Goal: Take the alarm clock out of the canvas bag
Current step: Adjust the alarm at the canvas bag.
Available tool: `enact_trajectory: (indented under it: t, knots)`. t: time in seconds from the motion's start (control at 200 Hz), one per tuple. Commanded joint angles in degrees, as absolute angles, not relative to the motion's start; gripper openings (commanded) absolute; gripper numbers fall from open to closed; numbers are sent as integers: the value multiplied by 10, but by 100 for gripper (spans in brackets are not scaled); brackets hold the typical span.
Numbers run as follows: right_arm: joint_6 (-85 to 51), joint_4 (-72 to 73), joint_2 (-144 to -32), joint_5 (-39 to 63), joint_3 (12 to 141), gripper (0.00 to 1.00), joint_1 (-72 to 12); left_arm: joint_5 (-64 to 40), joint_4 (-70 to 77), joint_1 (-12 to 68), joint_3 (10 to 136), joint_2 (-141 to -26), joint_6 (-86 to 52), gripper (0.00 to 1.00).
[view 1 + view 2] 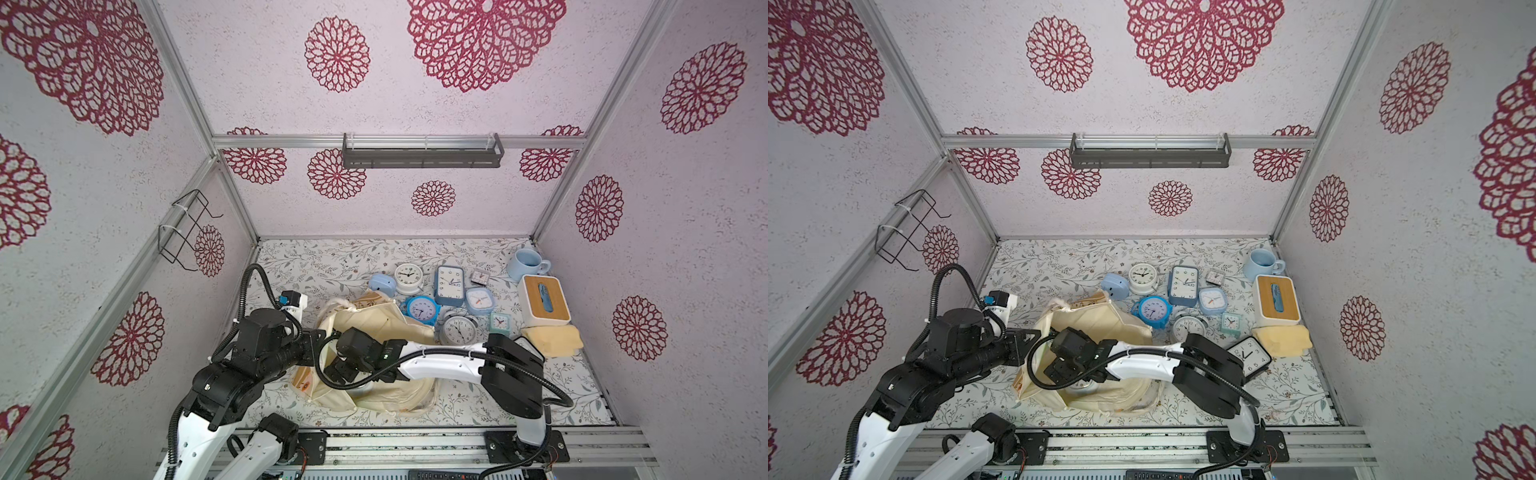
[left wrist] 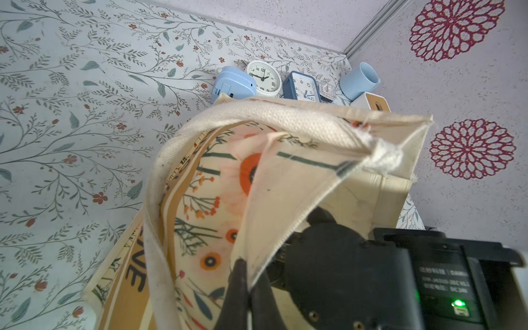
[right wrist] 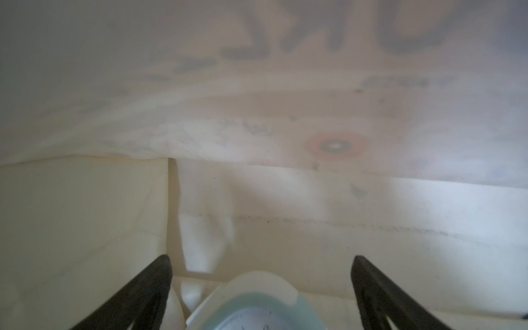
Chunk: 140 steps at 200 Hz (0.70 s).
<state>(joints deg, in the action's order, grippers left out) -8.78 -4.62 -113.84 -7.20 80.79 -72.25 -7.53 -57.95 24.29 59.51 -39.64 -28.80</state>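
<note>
The canvas bag point(image 1: 374, 320) point(image 1: 1100, 318) lies on the table with its mouth held apart. My left gripper point(image 2: 251, 274) point(image 1: 318, 332) is shut on the bag's cream rim point(image 2: 285, 200), lifting it beside the flowered front panel. Reaching into the bag, my right gripper point(image 3: 261, 258) point(image 1: 345, 374) is open, its dark fingers point(image 3: 154, 285) wide apart against the cream lining point(image 3: 85, 214). The alarm clock point(image 3: 257, 311), pale blue with a white face, lies low between those fingers without touching them. Part of it shows under the right wrist in a top view point(image 1: 1084, 387).
Several other clocks point(image 1: 422, 309) stand behind the bag, and a black one point(image 1: 1250, 353) lies near the right arm. At the back right are a blue mug point(image 1: 525, 264), a wood-lidded tissue box point(image 1: 544, 305) and a folded yellow cloth point(image 1: 550, 338). A wire rack point(image 1: 183, 232) hangs on the left wall.
</note>
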Motion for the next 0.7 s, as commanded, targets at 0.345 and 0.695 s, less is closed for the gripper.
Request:
enact_trajectory:
  t: [0.345,0.695]
  knots:
    - [-31,-344,-1171,-128,845,98,-739,-19,-582,249,636,-399,-247,0]
    - [-93,-368,-1139,-169,812,77,-641,56,-561,271,678,-409,-185,0]
